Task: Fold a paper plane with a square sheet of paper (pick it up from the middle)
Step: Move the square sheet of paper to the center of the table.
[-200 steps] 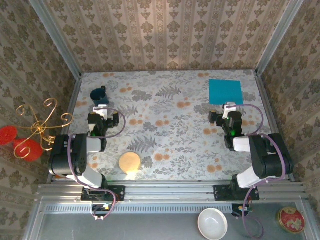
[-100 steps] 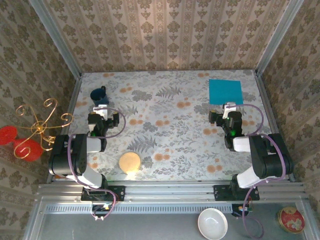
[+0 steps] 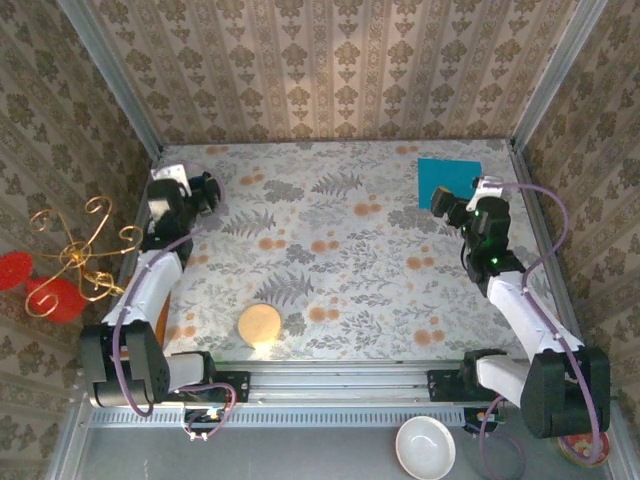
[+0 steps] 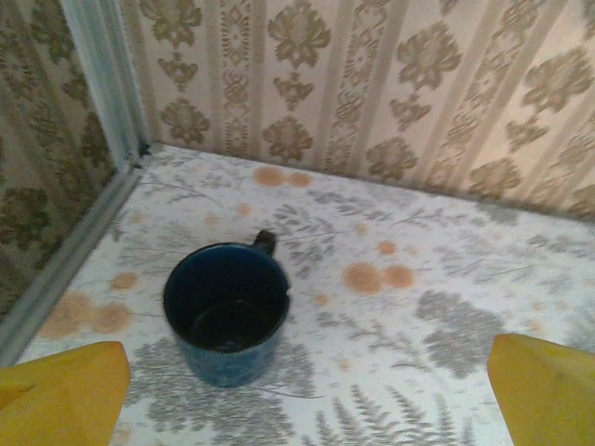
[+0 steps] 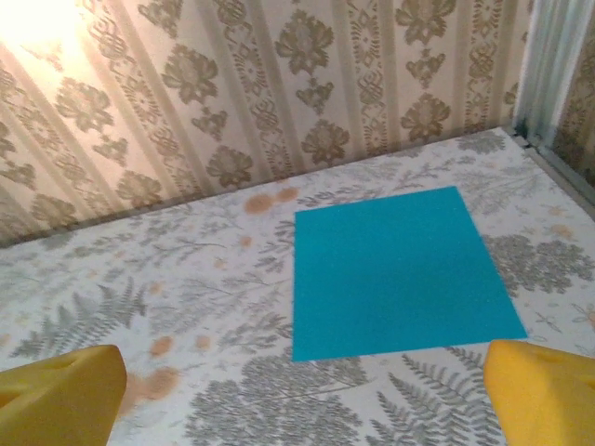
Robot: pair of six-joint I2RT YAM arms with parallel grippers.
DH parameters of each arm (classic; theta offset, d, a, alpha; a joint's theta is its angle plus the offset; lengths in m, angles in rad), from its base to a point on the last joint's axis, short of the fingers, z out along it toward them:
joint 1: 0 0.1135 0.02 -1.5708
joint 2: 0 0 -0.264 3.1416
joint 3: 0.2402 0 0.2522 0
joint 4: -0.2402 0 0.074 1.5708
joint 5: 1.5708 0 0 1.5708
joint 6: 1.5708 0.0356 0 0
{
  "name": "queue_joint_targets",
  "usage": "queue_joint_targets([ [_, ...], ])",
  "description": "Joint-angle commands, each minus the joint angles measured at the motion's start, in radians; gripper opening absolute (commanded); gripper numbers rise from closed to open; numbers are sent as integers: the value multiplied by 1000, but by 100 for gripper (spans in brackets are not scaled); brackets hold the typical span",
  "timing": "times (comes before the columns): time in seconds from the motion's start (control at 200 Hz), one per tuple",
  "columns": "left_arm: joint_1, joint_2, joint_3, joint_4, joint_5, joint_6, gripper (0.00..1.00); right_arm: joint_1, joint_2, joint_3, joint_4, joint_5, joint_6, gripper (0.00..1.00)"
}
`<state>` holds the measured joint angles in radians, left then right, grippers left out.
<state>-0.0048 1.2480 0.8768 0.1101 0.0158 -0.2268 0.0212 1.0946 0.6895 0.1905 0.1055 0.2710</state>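
Observation:
The square sheet of paper (image 3: 447, 175) is bright turquoise and lies flat and unfolded at the far right of the table. In the right wrist view the paper (image 5: 395, 269) lies just ahead of my right gripper (image 5: 302, 400). Its yellow fingertips (image 5: 60, 390) stand wide apart, open and empty. In the top view the right gripper (image 3: 447, 203) hovers at the sheet's near edge. My left gripper (image 3: 198, 192) is at the far left, open and empty, over a dark blue mug (image 4: 226, 311) that stands just ahead of it (image 4: 307, 400).
A tan round disc (image 3: 260, 325) lies near the front of the table. A white bowl (image 3: 425, 447) sits below the front rail. A gold wire stand (image 3: 80, 255) with red pieces is outside the left wall. Patterned walls enclose the table on three sides.
Both arms have lifted their grippers almost straight up. In the top view the left gripper now covers the mug, and the right gripper overlaps the paper's near edge. Both stay open.

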Motion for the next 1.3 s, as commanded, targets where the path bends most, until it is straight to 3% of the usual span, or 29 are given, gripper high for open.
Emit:
queue_joint_targets([
  [0.0, 7, 11, 49, -235, 192, -166, 100, -2, 19, 87, -309, -96, 136, 100],
  [0.09, 4, 27, 64, -225, 327, -193, 100, -3, 86, 203, -444, -131, 180, 100],
  [0.185, -42, 48, 93, -252, 367, -191, 100, -7, 191, 311, -544, -170, 228, 100],
  [0.375, -200, 117, 174, -353, 319, -130, 100, -10, 416, 467, -607, -195, 304, 100],
  [0.73, -392, 281, 239, -319, 279, -153, 100, -12, 808, 818, -751, -170, 309, 97],
  [0.97, -444, 344, 251, -281, 298, -205, 100, -12, 997, 1014, -808, -178, 297, 94],
  [1.295, -443, 363, 246, -265, 321, -221, 100, -21, 1188, 1200, -883, -174, 299, 91],
])
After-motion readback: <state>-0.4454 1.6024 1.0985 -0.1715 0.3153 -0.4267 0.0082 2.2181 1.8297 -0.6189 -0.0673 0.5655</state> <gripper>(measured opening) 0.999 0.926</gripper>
